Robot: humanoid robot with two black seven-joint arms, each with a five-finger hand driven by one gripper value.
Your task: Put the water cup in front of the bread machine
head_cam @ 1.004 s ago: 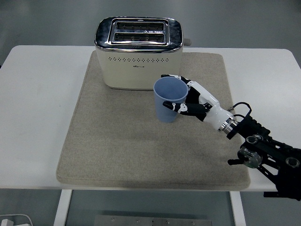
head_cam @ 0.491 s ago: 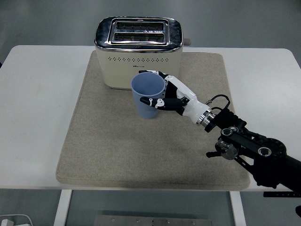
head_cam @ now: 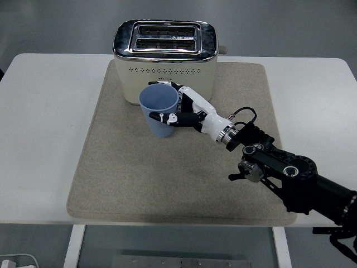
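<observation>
Cup [head_cam: 159,111]: blue, upright, mouth open upward, gripped in right hand [head_cam: 184,114], fingers [head_cam: 167,118] wrapped round its side from the right. Sits just in front of toaster [head_cam: 165,60], over mat [head_cam: 128,167]; touching the mat or hanging just above it, cannot tell. Left hand out of view.

To finish well: keep cup level, lower straight down until base rests flat on mat, then loosen fingers slowly and evenly so nothing drags the wall sideways. Best to pull hand back to the right and toward the near side, along the forearm's own line, not upward past the rim. Light plastic likely to tip if a fingertip catches.

Room: toeaster wall close beyond hand, so little slack that way. Plenty of bare mat left of cup and nearer than hand. Mat edge and tabletop [head_cam: 44,111] edge well apart from cup, no risk of falling off.
</observation>
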